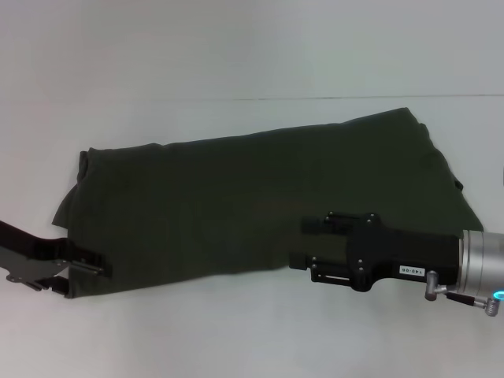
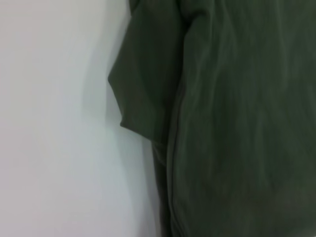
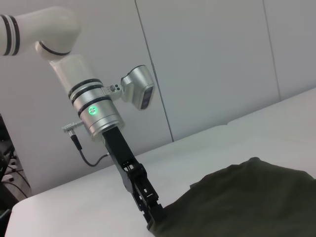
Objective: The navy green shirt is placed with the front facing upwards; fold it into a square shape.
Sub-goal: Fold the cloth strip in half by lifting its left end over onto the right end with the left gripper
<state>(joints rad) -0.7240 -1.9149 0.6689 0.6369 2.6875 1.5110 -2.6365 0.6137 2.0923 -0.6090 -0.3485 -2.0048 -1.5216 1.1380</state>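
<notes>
Left hand (image 1: 85, 266) sits at the near left corner of the navy green shirt (image 1: 236, 197); it is open, not gripping. Right hand (image 1: 303, 244) hovers over the near edge, open. You see a long band across the bench (image 1: 236, 47); squaring remains.

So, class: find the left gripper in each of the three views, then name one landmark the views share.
Head view: the left gripper sits at the lower left, at the shirt's near left corner.
Left wrist view: not in it; only shirt and table.
Right wrist view: it shows low in the middle, tip at the shirt's edge.
Shared landmark: the shirt on the pale table.
</notes>
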